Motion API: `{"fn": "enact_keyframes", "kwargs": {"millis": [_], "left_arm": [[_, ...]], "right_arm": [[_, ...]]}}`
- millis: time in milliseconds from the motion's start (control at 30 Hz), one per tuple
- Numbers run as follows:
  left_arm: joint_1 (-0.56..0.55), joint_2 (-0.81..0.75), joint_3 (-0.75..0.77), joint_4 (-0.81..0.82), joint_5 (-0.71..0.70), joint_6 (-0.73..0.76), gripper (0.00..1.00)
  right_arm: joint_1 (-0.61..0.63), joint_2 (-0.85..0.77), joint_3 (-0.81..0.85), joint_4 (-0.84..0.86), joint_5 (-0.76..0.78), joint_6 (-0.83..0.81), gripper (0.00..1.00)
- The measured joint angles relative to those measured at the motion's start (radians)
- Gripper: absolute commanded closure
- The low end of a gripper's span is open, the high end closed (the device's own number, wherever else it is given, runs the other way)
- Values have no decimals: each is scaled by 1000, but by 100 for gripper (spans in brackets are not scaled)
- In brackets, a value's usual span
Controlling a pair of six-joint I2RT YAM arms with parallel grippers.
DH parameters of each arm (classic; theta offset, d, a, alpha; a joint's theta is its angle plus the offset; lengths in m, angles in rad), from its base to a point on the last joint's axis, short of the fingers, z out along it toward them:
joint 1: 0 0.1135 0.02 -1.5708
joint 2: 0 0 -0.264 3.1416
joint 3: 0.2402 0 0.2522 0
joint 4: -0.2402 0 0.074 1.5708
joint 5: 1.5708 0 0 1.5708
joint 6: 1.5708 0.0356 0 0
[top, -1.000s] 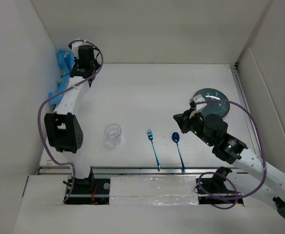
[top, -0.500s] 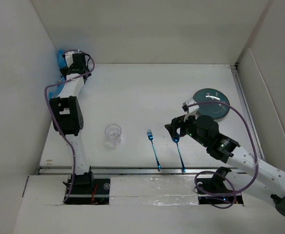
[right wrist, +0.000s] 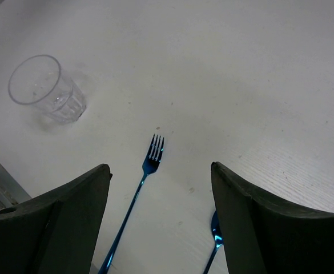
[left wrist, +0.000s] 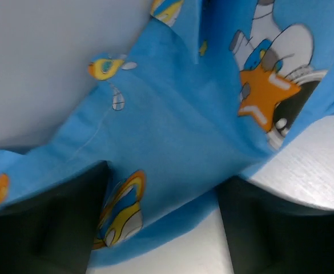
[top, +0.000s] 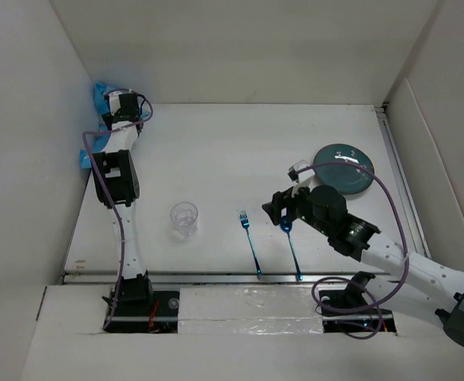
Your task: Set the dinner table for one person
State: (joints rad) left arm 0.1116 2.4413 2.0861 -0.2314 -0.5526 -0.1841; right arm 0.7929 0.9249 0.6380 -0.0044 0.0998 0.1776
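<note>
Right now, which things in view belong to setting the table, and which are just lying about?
Belong: dinner table, blue placemat, clear glass, fork, spoon, teal plate.
Lying about: nothing loose; only the white walls and the near-edge metal rail.

bright, even, diffuse light with faint shadows; the left wrist view's near fingers (left wrist: pixel 41 222) are dark and blurred.

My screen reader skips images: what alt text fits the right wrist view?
The open right gripper hovers over a blue fork on the white dinner table, a clear glass upper left, a blue spoon beside one finger.
</note>
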Motion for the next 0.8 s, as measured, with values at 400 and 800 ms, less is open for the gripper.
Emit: {"fn": "enact_keyframes", "kwargs": {"millis": [400, 800], "left_arm": [[-86, -154, -82, -5, 266, -106, 100], [-242, -578, -139, 194, 630, -248, 100]], "right_arm": [[0, 154, 13, 65, -32, 10, 24], [0, 146, 135, 39, 42, -3, 23]]}}
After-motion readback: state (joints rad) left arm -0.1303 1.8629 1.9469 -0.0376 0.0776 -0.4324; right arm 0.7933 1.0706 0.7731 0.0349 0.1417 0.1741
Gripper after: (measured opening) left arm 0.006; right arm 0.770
